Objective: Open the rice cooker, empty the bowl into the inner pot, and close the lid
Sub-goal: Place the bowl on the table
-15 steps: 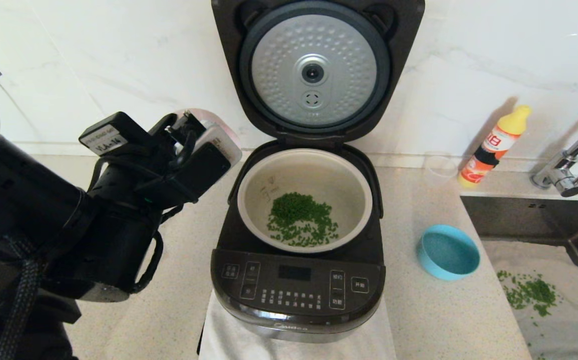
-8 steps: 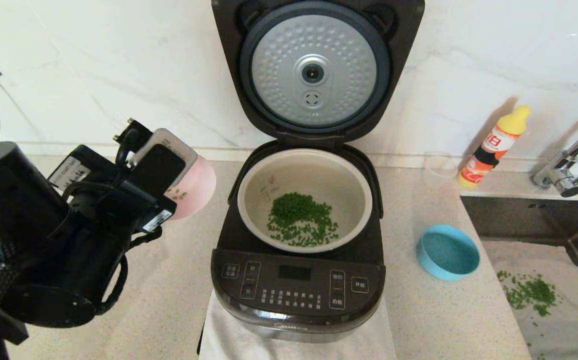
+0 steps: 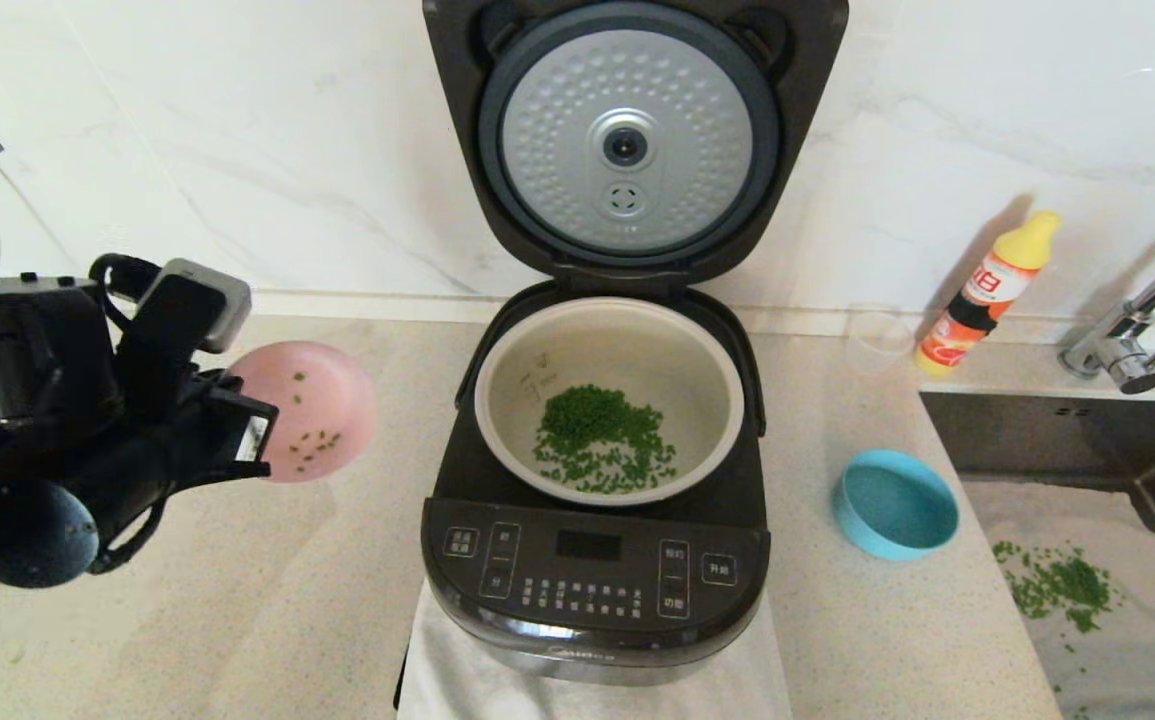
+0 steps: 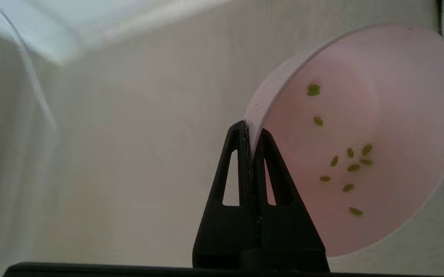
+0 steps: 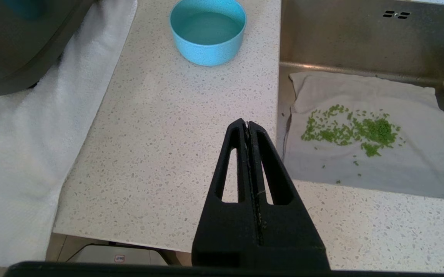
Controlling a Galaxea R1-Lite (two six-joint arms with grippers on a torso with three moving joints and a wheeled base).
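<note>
The black rice cooker (image 3: 592, 575) stands in the middle with its lid (image 3: 627, 140) raised upright, dimpled silver underside facing me. The pale inner pot (image 3: 609, 330) holds a heap of green grains (image 3: 602, 438). My left gripper (image 3: 237, 425) is shut on the rim of a pink bowl (image 3: 312, 410), held above the counter to the left of the cooker. The bowl (image 4: 364, 138) is tilted and only a few green grains stick inside. My right gripper (image 5: 248, 125) is shut and empty over the counter's front edge, out of the head view.
A blue bowl (image 3: 895, 503) sits right of the cooker. A sink (image 3: 1037, 430) at the right holds a cloth with spilled green grains (image 3: 1055, 583). A yellow bottle (image 3: 987, 290), a clear cup (image 3: 882, 333) and a tap (image 3: 1132, 330) stand behind. A white towel (image 3: 457, 670) lies under the cooker.
My left gripper has swung the pink bowl left and down, away from the cooker, turning its inside towards me. The pot's contents and the right arm have not moved.
</note>
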